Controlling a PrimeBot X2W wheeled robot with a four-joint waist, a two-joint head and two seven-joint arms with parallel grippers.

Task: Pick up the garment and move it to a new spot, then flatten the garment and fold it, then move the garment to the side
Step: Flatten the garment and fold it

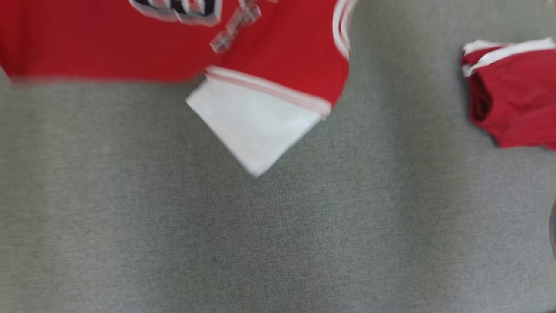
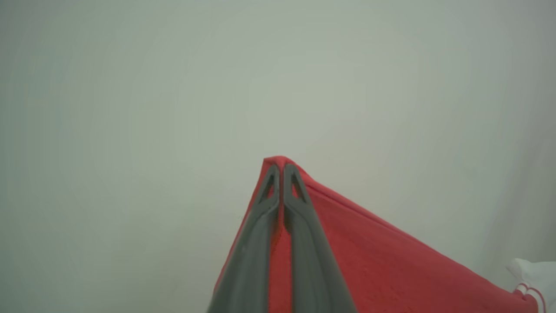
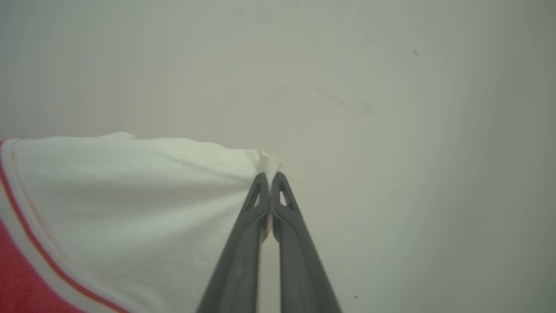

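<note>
Partly cut off by the head view's top edge, dark white-outlined lettering on the red jersey (image 1: 282, 52) is too blurred to read. The jersey's length runs left to right across the top of that view, above the grey cloth surface (image 1: 217, 239). Its striped-edged white panel (image 1: 254, 126) points a corner down toward the robot. The left gripper (image 2: 281, 167) is clenched on a red fold and the right gripper (image 3: 270, 176) on a white corner, each aimed at a plain pale background. A second red garment (image 1: 517, 100) lies well apart at the right.

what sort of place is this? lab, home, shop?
Likely a cloth-folding test station: plain grey felt-like surface, one red-and-white garment over it, a second red garment bunched at the right.
</note>
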